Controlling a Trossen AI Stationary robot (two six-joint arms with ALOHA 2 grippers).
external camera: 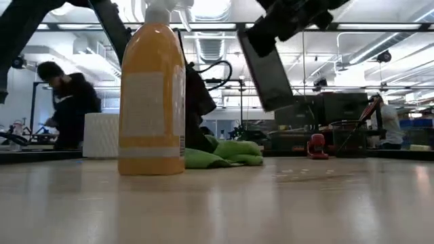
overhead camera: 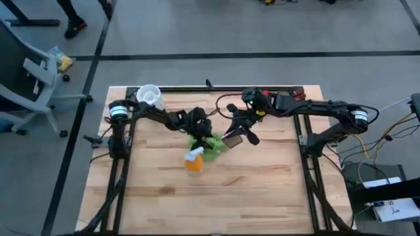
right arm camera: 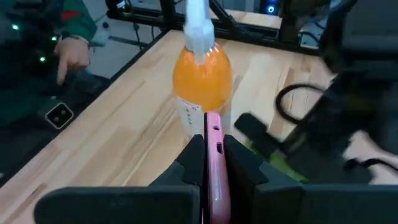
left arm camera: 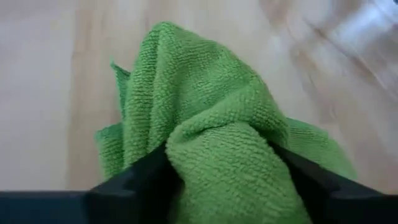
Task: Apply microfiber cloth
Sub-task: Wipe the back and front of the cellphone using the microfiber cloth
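in the low view's left foreground an orange spray bottle (external camera: 151, 95) is standing on the table (external camera: 271, 203). just behind it, the left gripper (overhead camera: 199, 128) is pinching the microfiber cloth (left arm camera: 211, 124) in its jaws at table level. right gripper (overhead camera: 237, 131) is holding a pink-edged phone (external camera: 266, 71) aloft, jaws closed on it.

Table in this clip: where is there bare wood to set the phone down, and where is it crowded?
Bare wood: the table's whole near half below the spray bottle, and the strip along its left edge. Crowded: the middle, where the left gripper pinches the microfiber cloth beside the bottle and the right gripper holds the phone aloft. A white roll fills the far left corner.
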